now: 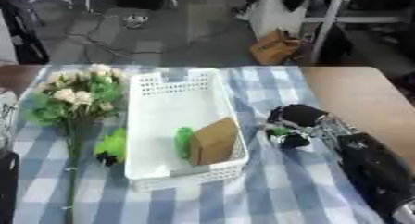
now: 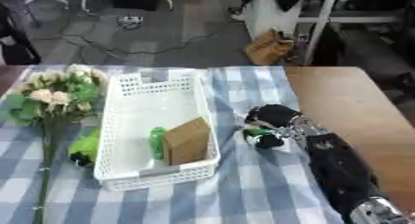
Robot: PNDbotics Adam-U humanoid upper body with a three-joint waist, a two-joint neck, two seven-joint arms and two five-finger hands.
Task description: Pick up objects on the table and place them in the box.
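Right hand [image 1: 293, 126] seemingly curled around small green object [image 1: 279, 131].

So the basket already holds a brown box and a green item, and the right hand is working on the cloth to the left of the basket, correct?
Not quite. The right hand is on the cloth to the right of the white basket, not its left, as the left eye view shows. The rest stands: a brown box and a green item already lie in the basket.

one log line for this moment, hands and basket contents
right hand: shut on small green object, right of white basket | basket: brown box, green item | left hand: partly in view
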